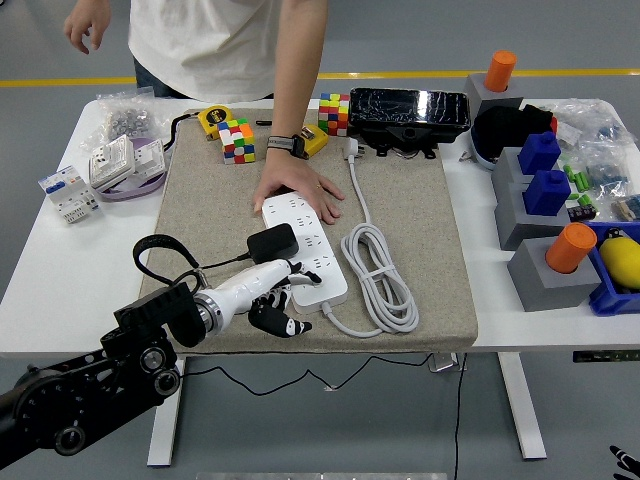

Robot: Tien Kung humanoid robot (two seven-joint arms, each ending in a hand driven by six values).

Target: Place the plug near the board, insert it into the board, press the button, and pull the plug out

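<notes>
- The black plug (pixel 272 242) is sitting on the left part of the white power board (pixel 305 250), apparently seated in a socket, though how deep it goes cannot be told; its thin black cable is looping away toward 9 o'clock.
- The board's long axis is running from 11 o'clock to 5 o'clock across the grey mat (pixel 400 200); a person's hand (pixel 297 186) is pressing flat on its far end, steadying it.
- The left hand (pixel 268 296) is lying at the board's near-left edge, with the plug just at 12 o'clock from it; one finger is stretching onto the board's near end, the other dark fingers (pixel 283 323) are curling loosely under the white palm and holding nothing, as far as can be seen.
- The right hand is barely showing, just its fingertips at the bottom right corner; so the left is the one placed to act.
- Judging by this, the button press or the pull-out is coming next; only the pull-out calls for a short reach, up to the plug.
</notes>
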